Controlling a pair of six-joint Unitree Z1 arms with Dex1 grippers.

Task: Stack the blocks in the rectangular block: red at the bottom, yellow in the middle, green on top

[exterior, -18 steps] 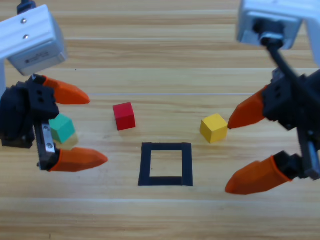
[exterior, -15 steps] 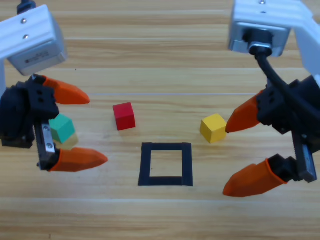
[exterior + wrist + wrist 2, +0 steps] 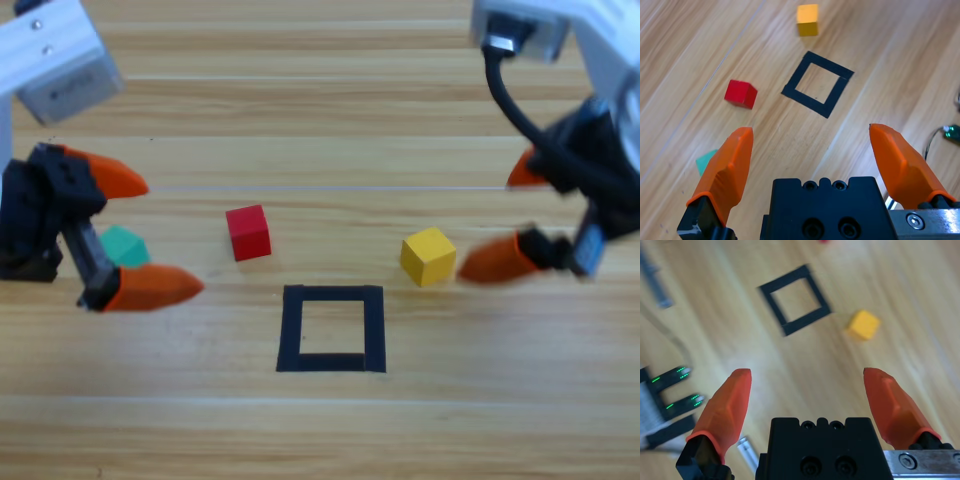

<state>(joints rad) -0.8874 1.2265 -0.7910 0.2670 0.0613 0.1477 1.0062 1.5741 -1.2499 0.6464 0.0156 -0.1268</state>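
The left end effector [image 3: 125, 235] hangs at the left side of the counter [image 3: 320, 430] with its two orange jaws wide apart, and it holds nothing. The green cube [image 3: 122, 246] lies on the wood between these jaws in the high view, partly hidden behind the black body, and no jaw touches it (in the left wrist view only a teal corner shows beside the left jaw). The red cube [image 3: 248, 232] sits right of the green one, well apart from it, on the far-left side of the rectangular block [image 3: 332, 328]. The tape outline has only bare wood inside. The yellow cube [image 3: 428, 256] lies on the far-right side of the outline, just beside the nearer jaw tip of the right end effector [image 3: 500, 220]. This end effector is also wide open and empty, at the right edge.
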